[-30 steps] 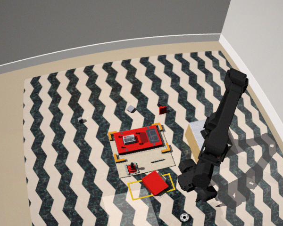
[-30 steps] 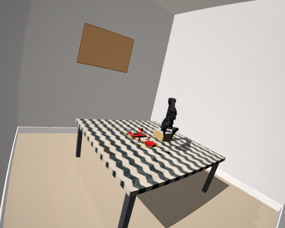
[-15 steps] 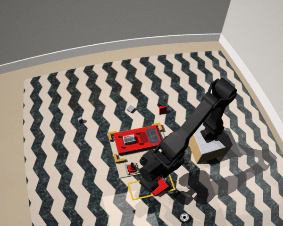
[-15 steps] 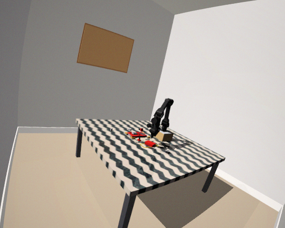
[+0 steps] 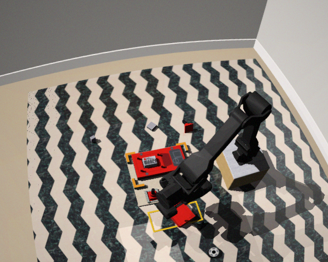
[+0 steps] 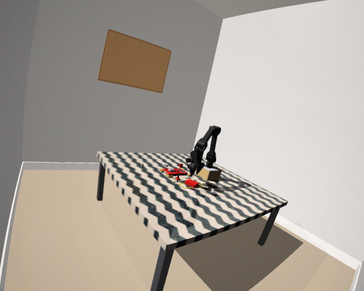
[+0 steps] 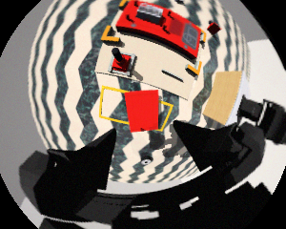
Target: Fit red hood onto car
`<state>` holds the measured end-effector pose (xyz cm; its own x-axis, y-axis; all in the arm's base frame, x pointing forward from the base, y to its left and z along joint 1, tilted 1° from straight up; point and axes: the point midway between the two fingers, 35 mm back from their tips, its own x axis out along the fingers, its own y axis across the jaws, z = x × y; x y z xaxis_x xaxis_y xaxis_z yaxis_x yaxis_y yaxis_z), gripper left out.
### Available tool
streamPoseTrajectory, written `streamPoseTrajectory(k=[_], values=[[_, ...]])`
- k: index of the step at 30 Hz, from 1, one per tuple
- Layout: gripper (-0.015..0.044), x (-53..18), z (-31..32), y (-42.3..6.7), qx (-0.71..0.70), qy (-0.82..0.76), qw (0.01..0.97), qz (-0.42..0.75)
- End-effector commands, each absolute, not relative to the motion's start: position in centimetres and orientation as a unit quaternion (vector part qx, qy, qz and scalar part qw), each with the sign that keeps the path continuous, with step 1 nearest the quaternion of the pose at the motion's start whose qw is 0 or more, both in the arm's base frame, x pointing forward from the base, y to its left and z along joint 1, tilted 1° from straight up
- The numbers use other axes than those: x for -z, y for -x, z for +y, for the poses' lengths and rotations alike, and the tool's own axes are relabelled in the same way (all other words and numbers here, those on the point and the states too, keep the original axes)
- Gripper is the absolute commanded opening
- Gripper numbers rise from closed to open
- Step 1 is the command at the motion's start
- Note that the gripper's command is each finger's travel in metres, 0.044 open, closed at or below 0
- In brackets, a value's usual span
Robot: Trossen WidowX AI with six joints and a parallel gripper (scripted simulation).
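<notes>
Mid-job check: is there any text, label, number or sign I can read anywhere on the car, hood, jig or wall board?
None can be read.
Red toy car chassis: grey outline marks on the deck, no letters.
Flat red hood shell: plain.
Brown wall board: blank.
Small grey engine block: pattern too small to read.

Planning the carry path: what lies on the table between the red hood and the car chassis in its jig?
In the top view, a small red part on a pale base sits between the hood and the chassis.

Smooth red hood [image 5: 184,214], matt black tool [image 7: 146,147], marbled zigzag table [image 5: 74,174].
</notes>
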<state>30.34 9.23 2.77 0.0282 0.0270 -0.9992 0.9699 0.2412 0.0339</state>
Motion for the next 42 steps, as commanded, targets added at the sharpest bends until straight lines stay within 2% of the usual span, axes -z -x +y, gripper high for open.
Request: streamPoseTrajectory(k=[1, 42], values=[[0.044, -2.3, 9.1, -30.3, 0.428, -0.449, 0.556, 0.554], [0.044, 0.1, 9.2, -30.5, 0.428, -0.449, 0.556, 0.554]])
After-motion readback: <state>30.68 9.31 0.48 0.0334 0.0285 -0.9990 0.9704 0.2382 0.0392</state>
